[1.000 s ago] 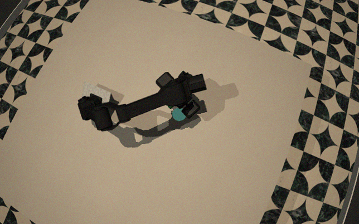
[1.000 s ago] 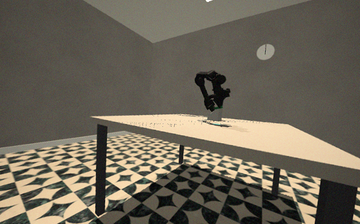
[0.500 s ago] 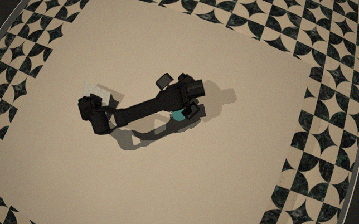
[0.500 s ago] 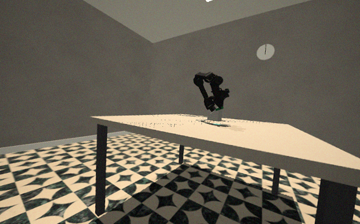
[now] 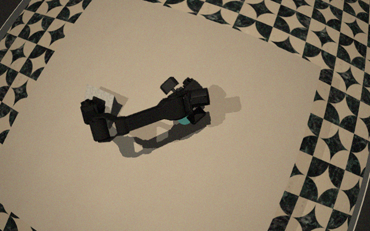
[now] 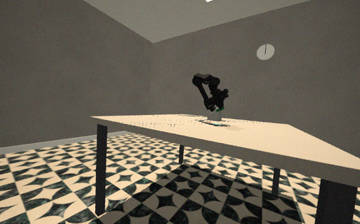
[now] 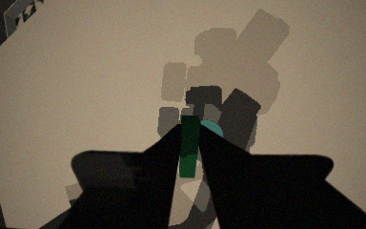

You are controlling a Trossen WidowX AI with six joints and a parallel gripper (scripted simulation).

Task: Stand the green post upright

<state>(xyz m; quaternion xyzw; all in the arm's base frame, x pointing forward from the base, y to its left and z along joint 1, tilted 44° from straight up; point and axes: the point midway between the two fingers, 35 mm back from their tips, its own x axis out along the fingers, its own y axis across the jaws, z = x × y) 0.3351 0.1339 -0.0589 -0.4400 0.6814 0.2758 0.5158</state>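
In the wrist view my gripper (image 7: 189,128) is shut on the green post (image 7: 189,146), which runs lengthwise between the two dark fingers. The cyan circle (image 7: 212,129) shows partly just past the post's far end, to its right, on the tan table top. In the top view the gripper (image 5: 196,114) hangs over the cyan circle (image 5: 184,121), of which only a sliver shows under the arm; the post is hidden there. In the exterior view a bit of the green post (image 6: 219,109) shows at the gripper, held above the cyan circle (image 6: 213,123).
The arm's base (image 5: 95,118) stands left of the circle on the tan table. The arm's shadows fall around the circle. A checkered floor surrounds the table past its edges.
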